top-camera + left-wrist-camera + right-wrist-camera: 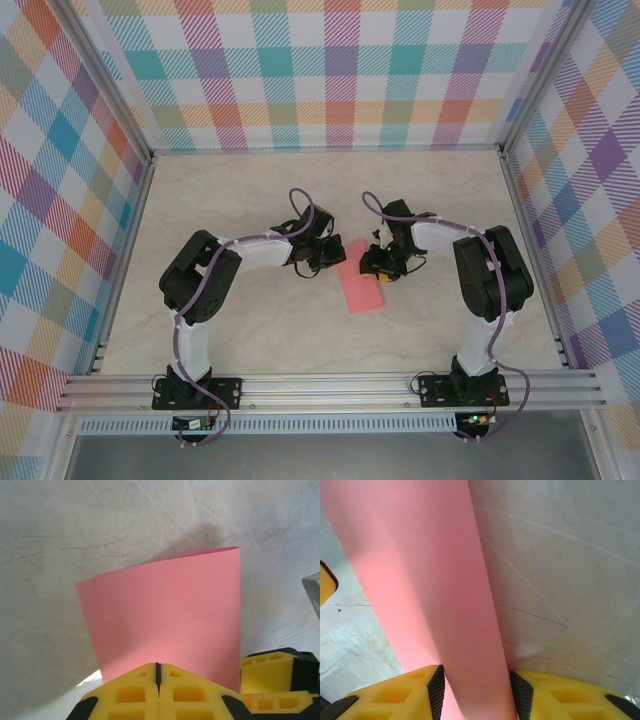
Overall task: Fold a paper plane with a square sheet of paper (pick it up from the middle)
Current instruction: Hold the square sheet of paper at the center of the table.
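Locating the salmon-pink sheet of paper (362,287): report its position and both tool states. (Operator)

Top view: the sheet lies folded to a rectangle on the table (250,330), mid-field, between the two grippers. Left gripper (157,674): clenched, tips meeting at the sheet's near edge; I cannot tell whether they pinch paper. Right gripper (476,695): part-open and opening around a rounded fold of the sheet, without gripping it. (Technician)

What do the wrist views add? (Operator)

Left wrist view: doubled layers along the sheet's left edge, and the right gripper's yellow fingers just beside its near right corner. Right wrist view: the fold runs away from the jaws as a smooth raised band. (Technician)
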Robot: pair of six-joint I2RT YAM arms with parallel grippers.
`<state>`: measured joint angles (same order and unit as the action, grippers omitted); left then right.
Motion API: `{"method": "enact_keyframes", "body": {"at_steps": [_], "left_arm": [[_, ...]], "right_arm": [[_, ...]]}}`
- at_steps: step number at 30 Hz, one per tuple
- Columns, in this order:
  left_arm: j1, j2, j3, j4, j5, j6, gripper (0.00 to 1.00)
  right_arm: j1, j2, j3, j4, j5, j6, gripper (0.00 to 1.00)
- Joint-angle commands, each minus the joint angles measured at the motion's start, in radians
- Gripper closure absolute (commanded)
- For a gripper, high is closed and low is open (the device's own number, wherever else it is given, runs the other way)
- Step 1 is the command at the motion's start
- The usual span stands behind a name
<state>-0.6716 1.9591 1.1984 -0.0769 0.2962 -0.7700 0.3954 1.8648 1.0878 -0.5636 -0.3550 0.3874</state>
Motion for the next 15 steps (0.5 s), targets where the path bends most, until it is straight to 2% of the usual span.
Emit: {"method": "enact_keyframes", "body": {"at_steps": [1,15], "left_arm": [[0.008,-0.06,-0.016,0.014,-0.033,-0.018,1.0],[0.027,-0.124,-0.049,0.009,-0.085,-0.04,1.0]], "right_arm": [[0.058,0.141,-0.06,0.062,0.102,-0.021,0.54],[0.077,0.192,-0.048,0.055,0.128,0.018,0.53]]}}
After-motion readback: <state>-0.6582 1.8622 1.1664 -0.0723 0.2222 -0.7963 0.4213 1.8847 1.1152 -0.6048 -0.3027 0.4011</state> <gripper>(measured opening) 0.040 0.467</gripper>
